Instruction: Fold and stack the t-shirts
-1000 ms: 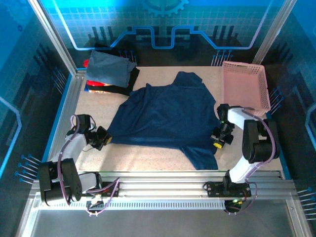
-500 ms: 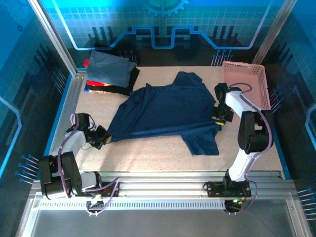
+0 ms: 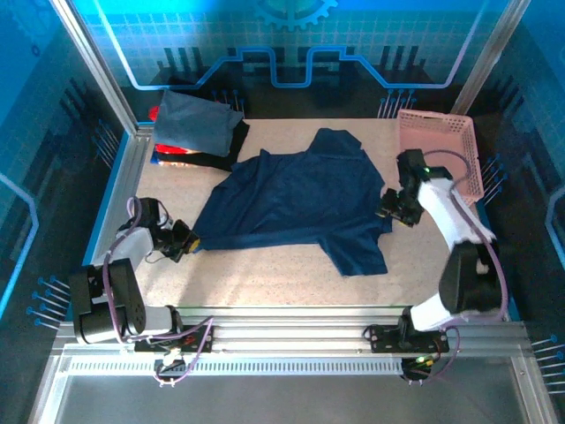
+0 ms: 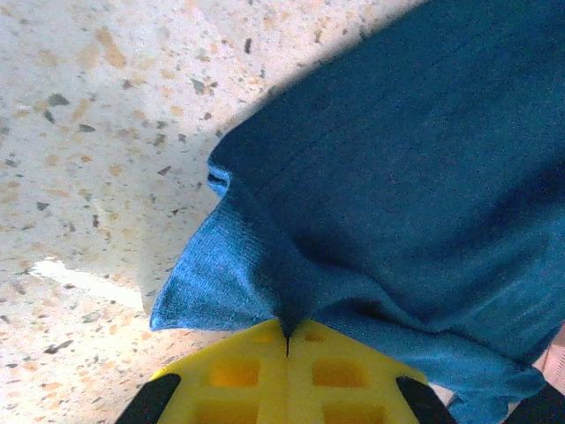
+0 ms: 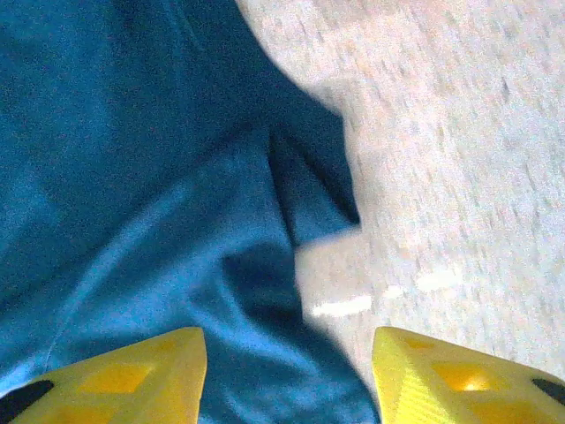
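**A:** Navy t-shirt (image 3: 296,199) takes up the middle of the tabletop (image 3: 265,278), spread open and rumpled, with no fold in it yet. What's different from a second ago?

**B:** Its right side. The right arm has swung from the near-right hem up toward the pink basket (image 3: 439,150) and taken the cloth with it. The flap that reached toward the near edge has drawn in, and the bottom hem runs straighter.

**A:** What does that mean for the job?

**B:** I'd call it a straightening pull just finished, not a fold. The shirt still has to be folded and carried to the folded stack (image 3: 194,132) in the far-left corner, right next to it.

**A:** And the right gripper (image 3: 395,208)?

**B:** It has let go. Its fingers stand apart at the shirt's right edge, just beside the basket, with the cloth lying loose beneath them.

**A:** The left gripper (image 3: 187,243)?

**B:** Fingers together, clamped on the shirt's near-left corner, low against the tabletop. It holds the same spot as before.
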{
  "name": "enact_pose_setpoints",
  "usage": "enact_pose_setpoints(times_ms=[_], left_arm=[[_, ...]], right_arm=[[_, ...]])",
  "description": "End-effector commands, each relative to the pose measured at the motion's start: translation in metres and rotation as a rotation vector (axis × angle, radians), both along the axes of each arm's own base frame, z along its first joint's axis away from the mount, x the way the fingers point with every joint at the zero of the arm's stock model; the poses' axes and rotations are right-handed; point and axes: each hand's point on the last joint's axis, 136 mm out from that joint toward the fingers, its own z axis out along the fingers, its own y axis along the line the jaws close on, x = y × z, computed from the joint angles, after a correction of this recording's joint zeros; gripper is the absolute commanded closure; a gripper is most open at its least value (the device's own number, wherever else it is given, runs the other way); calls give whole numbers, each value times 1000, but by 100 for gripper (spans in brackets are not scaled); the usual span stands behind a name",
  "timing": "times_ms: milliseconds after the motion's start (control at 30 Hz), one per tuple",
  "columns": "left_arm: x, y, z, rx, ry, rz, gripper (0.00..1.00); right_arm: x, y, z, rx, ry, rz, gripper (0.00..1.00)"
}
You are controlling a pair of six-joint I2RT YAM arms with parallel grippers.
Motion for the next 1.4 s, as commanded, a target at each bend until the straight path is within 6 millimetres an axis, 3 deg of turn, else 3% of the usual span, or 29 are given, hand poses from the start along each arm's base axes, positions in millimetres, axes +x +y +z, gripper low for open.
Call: enact_pose_setpoints(times_ms=[0, 167, 300, 467, 633, 867, 1100, 1167, 1300, 1367], left_arm=[[8, -2, 11, -22, -50, -21, 100], [8, -4, 13, -26, -65, -34, 100], [5, -5, 12, -28, -63, -40, 100], [2, -6, 12, -24, -61, -46, 100], [0, -6, 14, -21, -64, -48, 100], [-1, -6, 13, -19, -68, -42, 100], [-2, -5, 12, -13, -63, -36, 100], [-2, -5, 12, -13, -62, -36, 100], [-2, -6, 15, -17, -69, -39, 100], [-5, -7, 21, -14, -73, -47, 100]], right_arm=[[-64, 21, -26, 145, 175, -64, 48], [-113, 30, -74, 188, 280, -129, 54], [-128, 28, -98, 163, 325, -153, 58], [-118, 23, -106, 135, 303, -162, 59], [-101, 24, -96, 138, 257, -154, 60], [-100, 23, -92, 135, 255, -143, 60], [-101, 18, -110, 113, 311, -138, 62], [-99, 15, -114, 100, 321, -142, 69], [-91, 11, -114, 90, 308, -157, 100], [-88, 11, -101, 88, 277, -155, 100]])
